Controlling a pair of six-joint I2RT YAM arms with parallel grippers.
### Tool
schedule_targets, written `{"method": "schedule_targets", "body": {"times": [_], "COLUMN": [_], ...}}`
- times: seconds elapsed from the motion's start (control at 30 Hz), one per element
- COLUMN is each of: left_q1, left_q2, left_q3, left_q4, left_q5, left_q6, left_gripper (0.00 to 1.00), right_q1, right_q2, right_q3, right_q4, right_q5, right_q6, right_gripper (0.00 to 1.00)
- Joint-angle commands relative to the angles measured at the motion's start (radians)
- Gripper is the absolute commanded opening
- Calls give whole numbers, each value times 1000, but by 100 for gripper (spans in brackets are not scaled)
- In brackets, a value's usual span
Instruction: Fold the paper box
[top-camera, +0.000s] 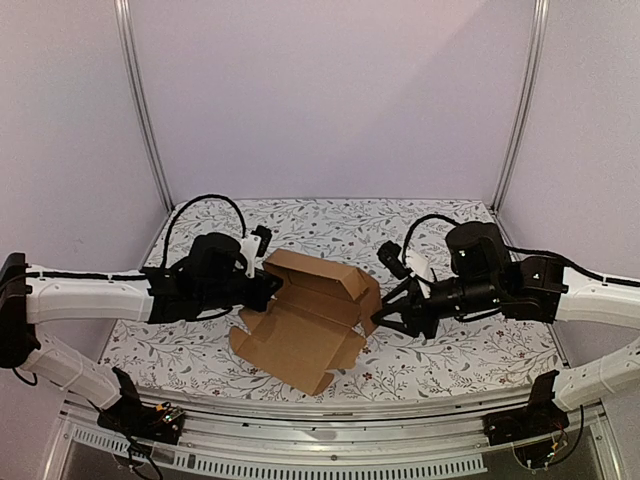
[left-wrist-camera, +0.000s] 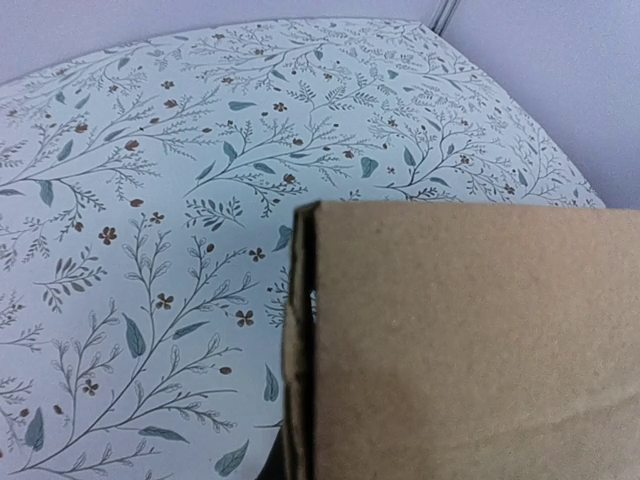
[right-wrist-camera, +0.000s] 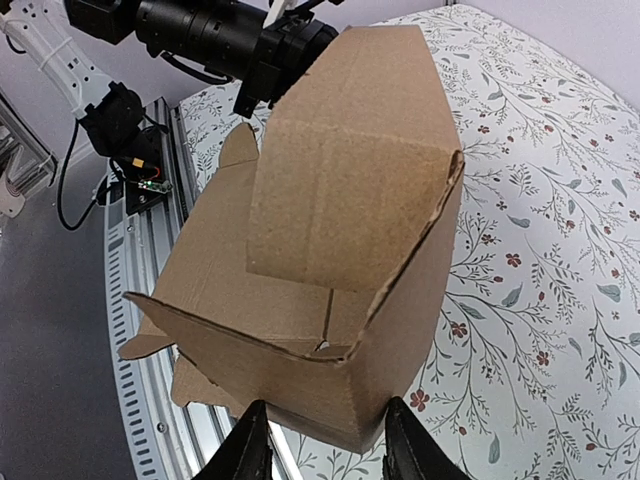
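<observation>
On floral table (top-camera: 330, 215), paper box (top-camera: 305, 320), cables (top-camera: 205, 198) behind

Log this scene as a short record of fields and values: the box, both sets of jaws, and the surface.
item: paper box, plain brown cardboard
box state: partly folded; walls raised, one flap bent over the inside, a flat panel with tabs lying toward the near edge
box position: between the two arms, over the middle of the table
table cover: floral pattern
left jaws: shut, at the box's left side, seemingly pinching a wall
right jaws: apart, straddling the box's right corner; whether they grip it is unclear
</observation>
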Motion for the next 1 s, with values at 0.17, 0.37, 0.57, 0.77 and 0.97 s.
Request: {"method": "schedule_targets", "body": {"times": [0.17, 0.37, 0.57, 0.77, 0.97], "left_q1": [4, -4, -9, -16, -28], "left_q2": [16, 23, 42, 51, 53], "left_q3": [21, 40, 63, 74, 76], "left_q4": [-10, -47, -99, -122, -139], "left_q5": [-36, -102, -158, -188, -225], "left_q6": [-29, -65, -105, -133, -181], "left_gripper": [0, 0, 0, 0, 0], "right_q1": [29, 45, 67, 79, 84], "right_q2": [67, 109, 173, 234, 277], "right_q3": [57, 84, 120, 144, 162], "right_q4": [77, 79, 89, 102, 125], "right_q5": [95, 155, 204, 286, 387], "right_q6": [37, 36, 43, 65, 121], "right_gripper": [39, 41, 41, 41, 43]}}
